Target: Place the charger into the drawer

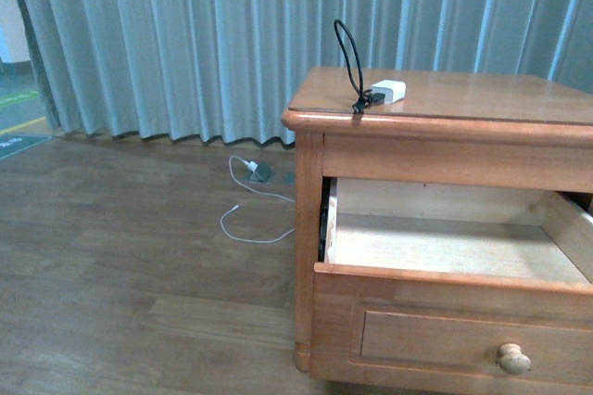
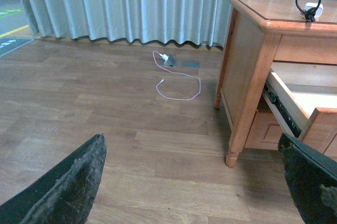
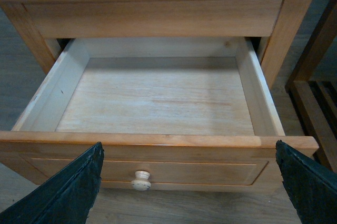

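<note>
The charger (image 1: 387,91), a small white block with a black looping cable (image 1: 349,54), lies on top of the honey-coloured nightstand (image 1: 435,98). It also shows in the left wrist view (image 2: 314,9). The upper drawer (image 1: 445,276) is pulled out and its inside is bare wood; its round pale knob (image 1: 513,358) faces me. My right gripper (image 3: 188,150) is open and empty, just in front of the drawer (image 3: 158,139) above its knob (image 3: 140,180). My left gripper (image 2: 190,150) is open and empty over the floor, to the left of the nightstand (image 2: 253,71).
A white plug with a thin white cable (image 1: 252,169) lies on the wooden floor by the grey-green curtain (image 1: 185,33); it also shows in the left wrist view (image 2: 166,58). A dark wooden frame (image 3: 310,77) stands beside the nightstand's right side.
</note>
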`<control>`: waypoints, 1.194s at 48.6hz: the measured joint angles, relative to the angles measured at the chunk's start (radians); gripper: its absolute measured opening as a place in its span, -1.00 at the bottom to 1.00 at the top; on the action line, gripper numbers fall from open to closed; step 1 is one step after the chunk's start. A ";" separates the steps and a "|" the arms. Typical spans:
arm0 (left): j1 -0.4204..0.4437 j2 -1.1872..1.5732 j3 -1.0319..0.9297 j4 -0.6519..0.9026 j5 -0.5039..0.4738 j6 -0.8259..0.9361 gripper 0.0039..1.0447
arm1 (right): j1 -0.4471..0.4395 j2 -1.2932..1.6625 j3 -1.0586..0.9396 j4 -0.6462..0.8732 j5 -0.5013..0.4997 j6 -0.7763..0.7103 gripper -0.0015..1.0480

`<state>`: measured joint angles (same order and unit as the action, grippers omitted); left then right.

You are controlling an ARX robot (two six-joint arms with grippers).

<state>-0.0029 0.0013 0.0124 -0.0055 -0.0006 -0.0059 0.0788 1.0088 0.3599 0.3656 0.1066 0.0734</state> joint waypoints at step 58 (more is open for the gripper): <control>0.000 0.000 0.000 0.000 0.000 0.000 0.89 | -0.080 -0.523 -0.206 -0.035 -0.105 -0.068 0.85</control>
<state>-0.0029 0.0013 0.0124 -0.0055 -0.0002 -0.0059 -0.0013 0.4858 0.1539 0.3302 0.0017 0.0055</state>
